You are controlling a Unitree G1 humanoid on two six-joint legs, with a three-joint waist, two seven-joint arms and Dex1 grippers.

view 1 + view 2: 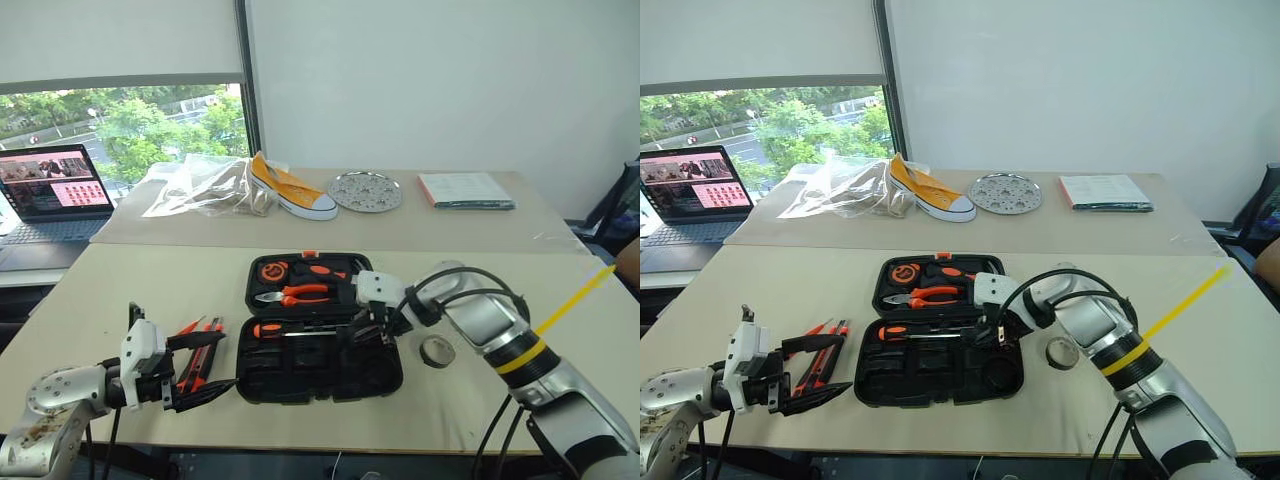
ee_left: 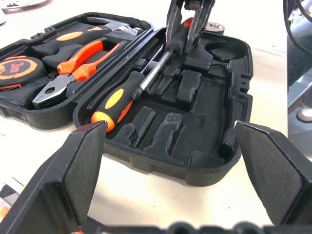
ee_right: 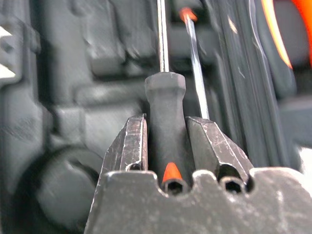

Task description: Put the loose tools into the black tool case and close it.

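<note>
The black tool case [image 1: 300,390] lies open at the middle of the near table. One black-and-orange screwdriver [image 2: 117,97] rests in its front half. My right gripper [image 3: 165,122] reaches into that half from the right, shut on the black handle of a second screwdriver [image 2: 176,43], whose shaft runs beside the first. My left gripper [image 2: 168,129] hovers left of the case, open and holding nothing. Orange-and-black loose tools [image 1: 203,348] lie on the table between its fingers and the case. A small tape roll [image 1: 437,351] sits just right of the case.
Orange-handled pliers [image 1: 295,294] and a round tape measure [image 1: 272,270] fill the case's rear half. Left of the far table is a laptop [image 1: 50,195], and on that table are a plastic bag [image 1: 200,185], a yellow shoe [image 1: 290,190], a perforated metal plate [image 1: 365,190] and a booklet [image 1: 465,190].
</note>
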